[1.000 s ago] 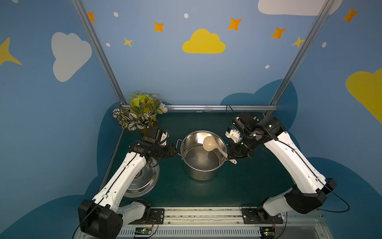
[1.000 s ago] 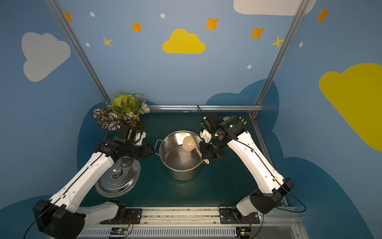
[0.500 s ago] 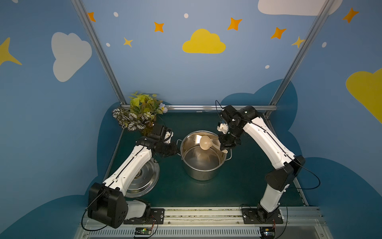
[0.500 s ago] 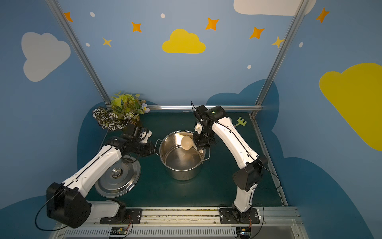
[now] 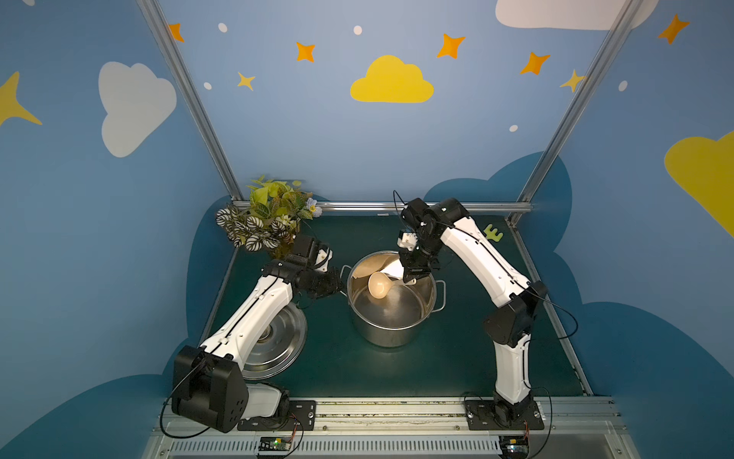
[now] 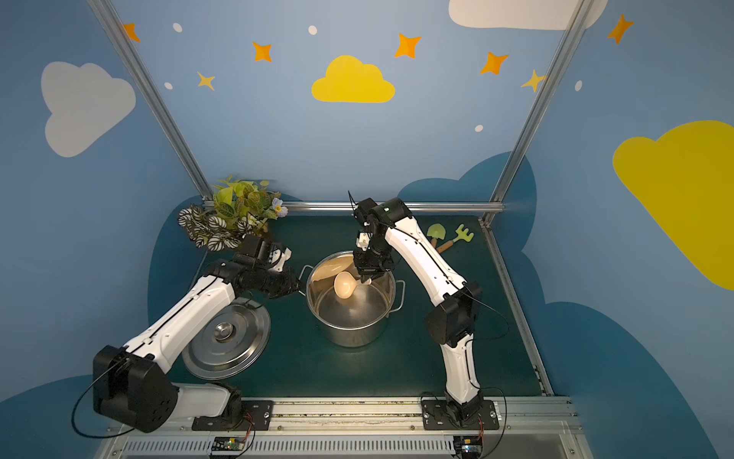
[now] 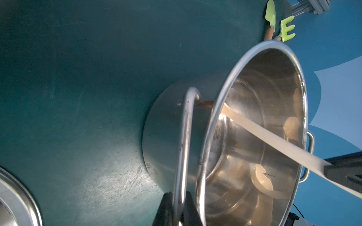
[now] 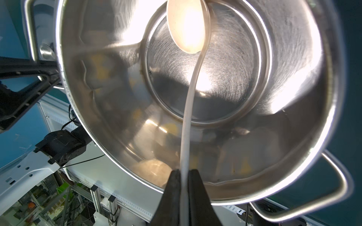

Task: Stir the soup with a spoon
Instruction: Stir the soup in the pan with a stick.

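The spoon [image 8: 193, 84] looks light, thin and slippery, so the right claw [image 8: 183, 172] pinches its handle end, bowl below it, while the left claw [image 7: 179, 195] pinches the pot handle [image 7: 185, 137].

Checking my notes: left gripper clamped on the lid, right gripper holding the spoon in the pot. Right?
No: the left gripper clamps the pot's side handle, not the lid, as the left wrist view shows. The rest is right.
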You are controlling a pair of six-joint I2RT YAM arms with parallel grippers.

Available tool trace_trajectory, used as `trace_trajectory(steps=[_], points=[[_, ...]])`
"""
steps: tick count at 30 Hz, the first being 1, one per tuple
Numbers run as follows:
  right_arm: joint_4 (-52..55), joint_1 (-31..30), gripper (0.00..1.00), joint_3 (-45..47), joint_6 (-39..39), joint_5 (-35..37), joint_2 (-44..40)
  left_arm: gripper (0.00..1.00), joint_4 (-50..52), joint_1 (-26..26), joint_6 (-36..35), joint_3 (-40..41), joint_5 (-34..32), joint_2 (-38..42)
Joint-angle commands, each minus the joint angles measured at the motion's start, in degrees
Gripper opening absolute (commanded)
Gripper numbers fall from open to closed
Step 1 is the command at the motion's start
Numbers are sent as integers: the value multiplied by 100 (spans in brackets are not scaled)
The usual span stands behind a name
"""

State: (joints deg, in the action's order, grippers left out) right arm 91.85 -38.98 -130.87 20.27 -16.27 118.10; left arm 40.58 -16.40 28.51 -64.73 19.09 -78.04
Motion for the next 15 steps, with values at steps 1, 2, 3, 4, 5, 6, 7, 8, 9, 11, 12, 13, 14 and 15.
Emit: trace_trajectory(steps=[1,2,3,4,5,6,7,8,9,11,12,13,14,15], points=[[1146,-216,0,-325,-102,-258,97,3,56,-3,-328,-21,-81,-45],[1136,-286,0,-355,-114,-274,117,3,49,0,-321,-19,-81,-46],[1137,-345,0,-360,-118,-287,125,3,39,-3,-320,-14,-80,-46],[1147,-418,0,-354,-105,-287,127,3,38,-3,-321,-9,-85,-45],[1143,-489,0,-338,-103,-278,106,2,38,-3,-327,-14,-97,-52],[1146,-564,0,-300,-90,-268,88,3,38,-3,-322,-16,-105,-53],[1148,-615,0,-244,-76,-260,41,2,38,1,-330,-18,-119,-53],[1148,-657,0,-184,-53,-239,-17,3,38,2,-329,-14,-137,-53],[1148,-709,0,-100,-36,-201,-89,3,38,-3,-336,-13,-141,-61],[1145,-756,0,110,11,-116,-266,3,38,-3,-339,-16,-140,-58],[1150,-778,0,226,41,-73,-373,3,38,-3,-338,-14,-142,-62],[1148,-785,0,364,73,-21,-490,3,38,-2,-338,-19,-143,-62],[1144,-799,0,495,91,35,-604,3,38,-1,-342,-15,-148,-70],[1148,-796,0,643,114,88,-747,3,38,-3,-348,-14,-150,-68]])
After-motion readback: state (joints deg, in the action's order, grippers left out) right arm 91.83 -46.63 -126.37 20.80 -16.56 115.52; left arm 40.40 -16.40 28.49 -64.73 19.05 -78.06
